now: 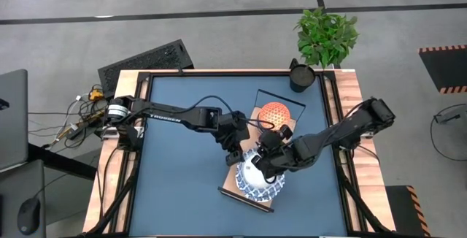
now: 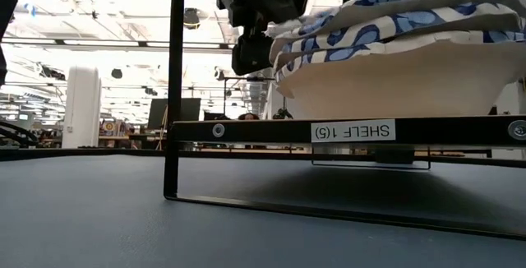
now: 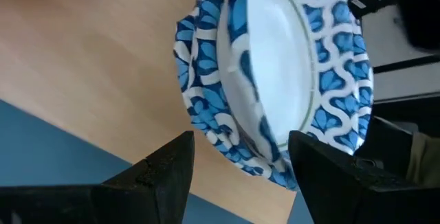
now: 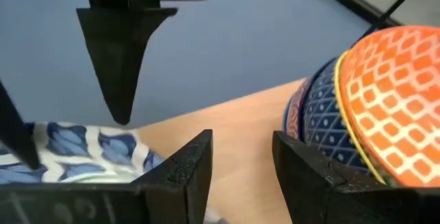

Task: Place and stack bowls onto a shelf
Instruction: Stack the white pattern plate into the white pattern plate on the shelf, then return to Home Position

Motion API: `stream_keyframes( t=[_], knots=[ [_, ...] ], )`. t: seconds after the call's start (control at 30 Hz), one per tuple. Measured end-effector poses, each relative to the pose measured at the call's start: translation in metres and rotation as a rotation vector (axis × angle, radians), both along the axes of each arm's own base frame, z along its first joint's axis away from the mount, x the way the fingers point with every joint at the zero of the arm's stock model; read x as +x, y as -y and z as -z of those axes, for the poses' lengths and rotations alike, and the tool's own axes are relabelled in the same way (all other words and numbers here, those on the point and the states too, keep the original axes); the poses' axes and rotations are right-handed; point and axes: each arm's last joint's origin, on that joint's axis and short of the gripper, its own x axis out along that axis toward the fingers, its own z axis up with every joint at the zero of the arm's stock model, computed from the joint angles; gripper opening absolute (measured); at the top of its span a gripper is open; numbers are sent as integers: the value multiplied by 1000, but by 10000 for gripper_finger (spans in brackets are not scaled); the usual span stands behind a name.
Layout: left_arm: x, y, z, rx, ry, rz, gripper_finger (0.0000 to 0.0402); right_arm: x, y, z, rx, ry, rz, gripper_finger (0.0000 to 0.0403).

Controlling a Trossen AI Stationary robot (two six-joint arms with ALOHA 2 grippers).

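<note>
A stack of white bowls with blue patterned rims [image 1: 259,178] sits on the near end of the light-wood shelf [image 3: 82,66]; the top bowl [image 3: 275,59] lies a little askew in the one below. An orange bowl [image 1: 273,112] sits nested in a blue patterned bowl [image 4: 320,124] at the shelf's far end. My left gripper [image 3: 240,176] is open, slanting down at the white stack from the table's left, with the stack's rim [image 3: 240,157] just ahead of its fingers. My right gripper [image 4: 240,176] is open and holds nothing, over the bare board between the two stacks.
A dark cup-like pot [image 1: 300,76] stands at the table's far right corner, with a potted plant [image 1: 326,35] behind it. The shelf's black wire frame [image 2: 174,87] stands on the blue tabletop [image 1: 182,165], which is bare on the left and along the near edge.
</note>
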Motion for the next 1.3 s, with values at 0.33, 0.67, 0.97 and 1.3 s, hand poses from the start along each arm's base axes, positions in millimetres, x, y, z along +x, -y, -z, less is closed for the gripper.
stream_keyframes(
  t=[0.33, 0.67, 0.97, 1.3],
  knots=[
    [0, -1, -1, -24, 16, 62, 220, 3, -5, 7, 29, -20, -24, 177],
    [-10, -25, -2, -1, -44, 40, 220, -2, -10, -5, 30, -5, -52, 177],
    [-68, -49, -87, 58, 151, -15, 220, -21, -15, -80, -96, 125, -174, 177],
    [-214, -40, -209, 534, 627, -267, 220, -80, 20, -164, -358, 113, -340, 177]
  ],
)
